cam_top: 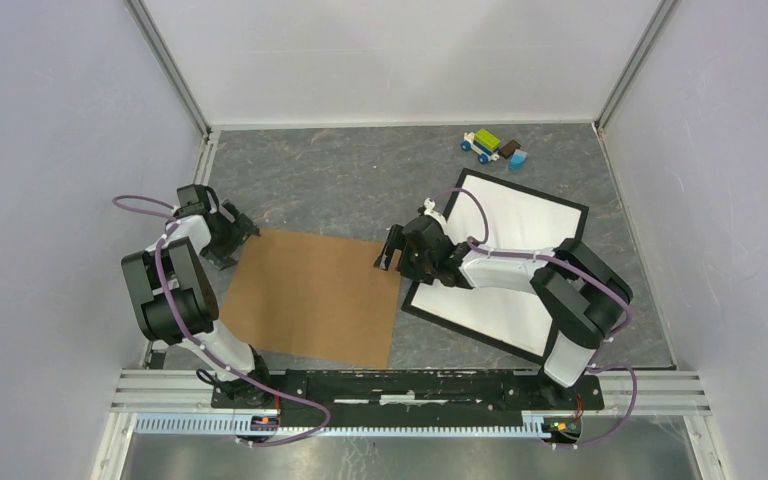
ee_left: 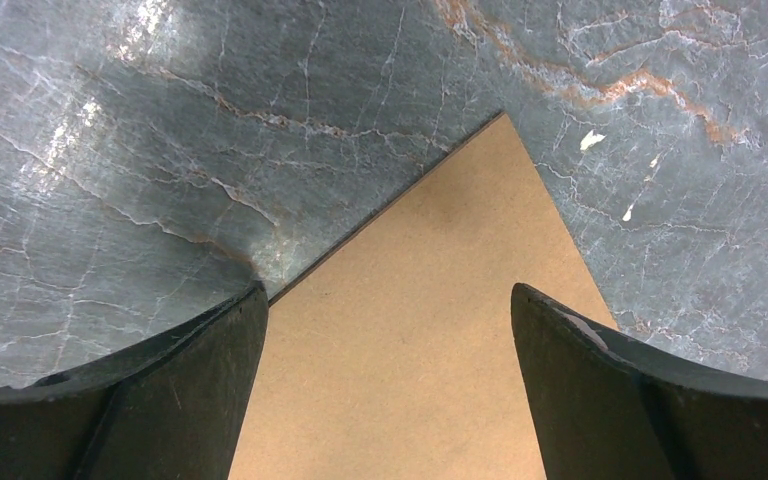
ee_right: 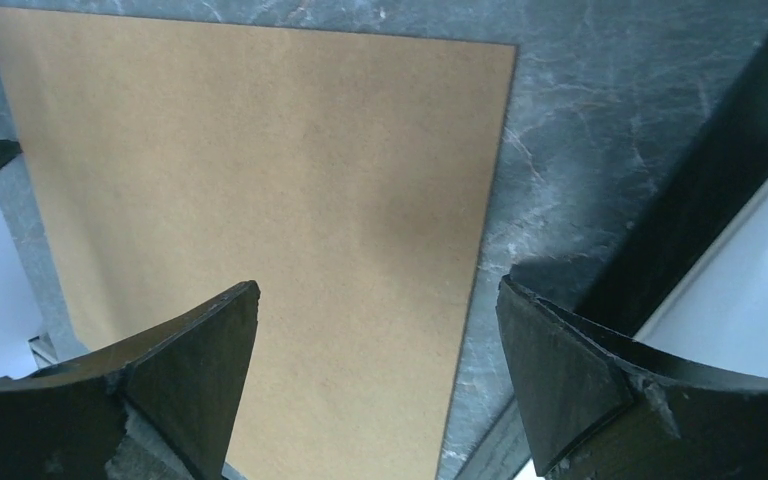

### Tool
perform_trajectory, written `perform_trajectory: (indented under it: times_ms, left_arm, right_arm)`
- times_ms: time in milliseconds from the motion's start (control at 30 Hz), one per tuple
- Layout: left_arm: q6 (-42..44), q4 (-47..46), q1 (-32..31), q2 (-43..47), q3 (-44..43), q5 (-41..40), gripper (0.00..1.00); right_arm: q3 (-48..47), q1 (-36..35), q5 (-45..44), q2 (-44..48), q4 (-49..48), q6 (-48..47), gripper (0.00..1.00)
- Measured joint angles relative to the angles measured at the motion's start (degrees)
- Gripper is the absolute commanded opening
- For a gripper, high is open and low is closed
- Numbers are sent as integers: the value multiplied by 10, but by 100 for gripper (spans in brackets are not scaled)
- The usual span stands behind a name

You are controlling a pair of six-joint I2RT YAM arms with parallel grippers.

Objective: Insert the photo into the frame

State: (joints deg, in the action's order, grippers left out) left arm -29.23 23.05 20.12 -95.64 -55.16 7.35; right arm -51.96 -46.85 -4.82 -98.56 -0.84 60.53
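Observation:
The frame (cam_top: 530, 192) is a thin black rectangle lying flat on the right of the table. The photo (cam_top: 520, 230) lies inside it with a plain white side up; no print shows. My right arm reaches across both. My right gripper (cam_top: 390, 248) hangs open over the far right corner of a brown backing board (cam_top: 310, 295), with nothing between its fingers (ee_right: 379, 283). A strip of the photo (ee_right: 750, 280) shows in the right wrist view. My left gripper (cam_top: 240, 245) stands open and unloaded (ee_left: 388, 288) above the board's far left corner (ee_left: 430, 230).
A small toy car of coloured blocks (cam_top: 493, 147) sits at the back right. Pale walls close in the grey marbled table (cam_top: 360, 180) on three sides. A metal rail (cam_top: 410, 385) with the arm bases runs along the near edge.

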Motion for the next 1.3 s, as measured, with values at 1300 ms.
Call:
perform_trajectory:
  times_ms: [1300]
  left_arm:
    - [-8,-52,4,23,36,2,98]
  right_arm:
    - [83,20,50,40,-199,54,89]
